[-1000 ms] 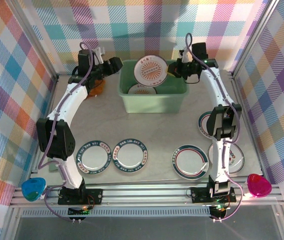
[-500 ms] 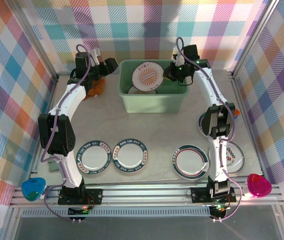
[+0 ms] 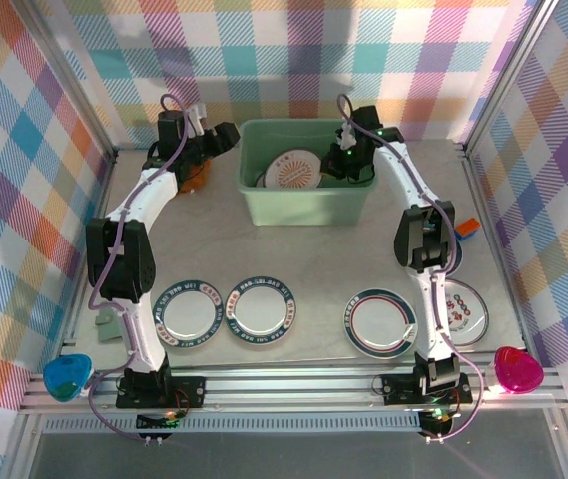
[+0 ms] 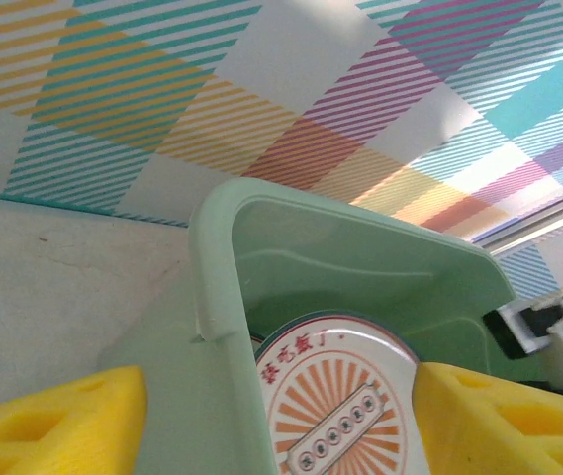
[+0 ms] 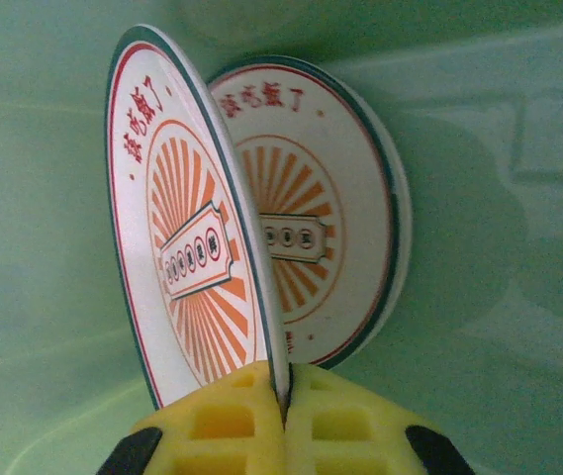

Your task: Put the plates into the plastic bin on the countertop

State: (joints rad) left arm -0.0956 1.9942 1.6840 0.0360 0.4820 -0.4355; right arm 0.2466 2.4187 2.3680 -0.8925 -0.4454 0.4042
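Right jaws clenched on rim of sunburst plate [image 5: 187, 257], inside bin [image 3: 308, 205]; ease flat onto 2nd plate [image 5: 335, 228], then let go. Left jaws released.

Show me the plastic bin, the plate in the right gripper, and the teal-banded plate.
plastic bin [image 3: 303, 208], top external view, front wall.
held plate [image 5: 177, 265], right wrist view, sunburst face.
teal-banded plate [image 3: 381, 321], top external view, white centre.

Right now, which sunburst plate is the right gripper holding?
The nearer plate, standing on edge, its rim pinched in the right gripper; the other plate rests behind it in the bin.
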